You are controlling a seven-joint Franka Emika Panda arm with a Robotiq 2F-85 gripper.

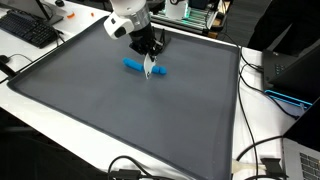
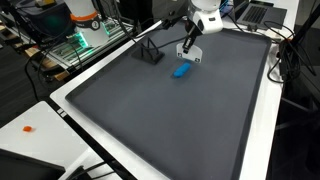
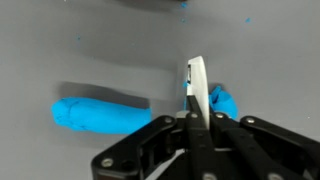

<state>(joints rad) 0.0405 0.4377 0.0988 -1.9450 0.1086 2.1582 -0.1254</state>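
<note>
My gripper (image 1: 150,60) is shut on a thin white flat piece (image 3: 196,85), held edge-on and pointing down at the dark grey mat (image 1: 120,120). A blue elongated object (image 1: 135,66) lies on the mat beside it. In the wrist view the white piece crosses a separate blue piece (image 3: 100,115), to the right of the elongated one. I cannot tell if the white tip touches the separate blue piece. The gripper (image 2: 188,50) and the blue object (image 2: 181,70) also show in both exterior views.
The mat lies on a white table (image 2: 40,120) with a raised rim. A keyboard (image 1: 30,30) sits at one corner. A small black stand (image 2: 150,55) is on the mat near the arm. Cables (image 1: 262,160) and a laptop (image 1: 302,160) lie beyond the mat edge.
</note>
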